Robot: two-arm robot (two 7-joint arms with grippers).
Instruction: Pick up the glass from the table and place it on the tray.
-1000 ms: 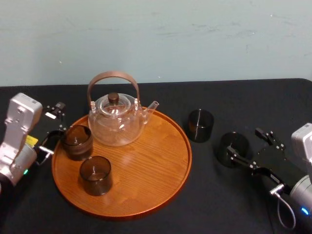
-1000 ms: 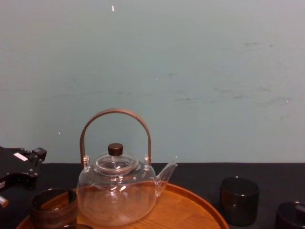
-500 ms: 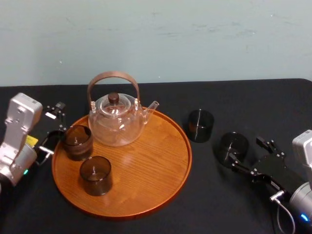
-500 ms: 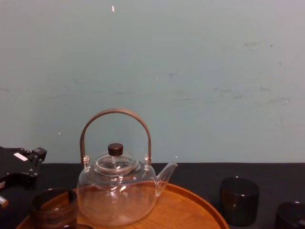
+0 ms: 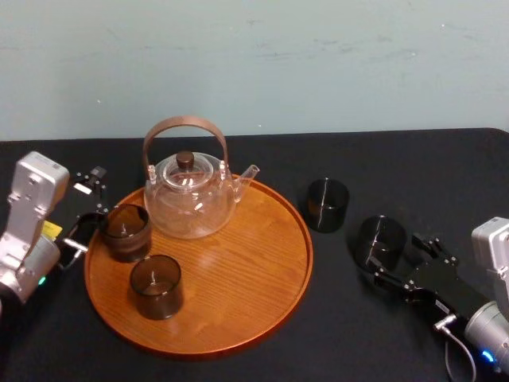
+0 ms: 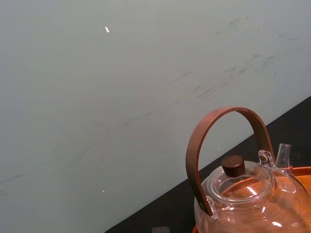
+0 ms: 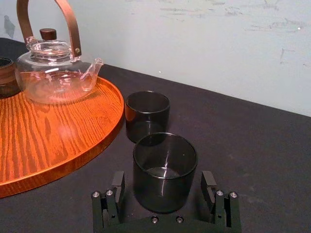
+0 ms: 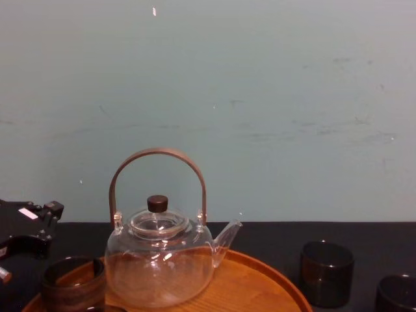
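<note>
Head view: desk, matte black, running past both side edges, bare along its back edge and right side. Tray, round, wooden, left of centre; its front right half is open. On the tray: teapot at the back, two dark glasses at the left. Glass upright on the desk, well right of the tray. Second glass just off the tray's rim. Right end effector low on the desk, fingers apart, one either side of the glass. Left end effector beside the tray's left rim, fingers closed.

Chest view: pale wall behind; second glass and glass stand apart at lower right.

Left wrist view: teapot handle and lid against the wall.

Right wrist view: glass between the spread fingers, a narrow gap on each side; second glass just behind it, beside the tray rim.
</note>
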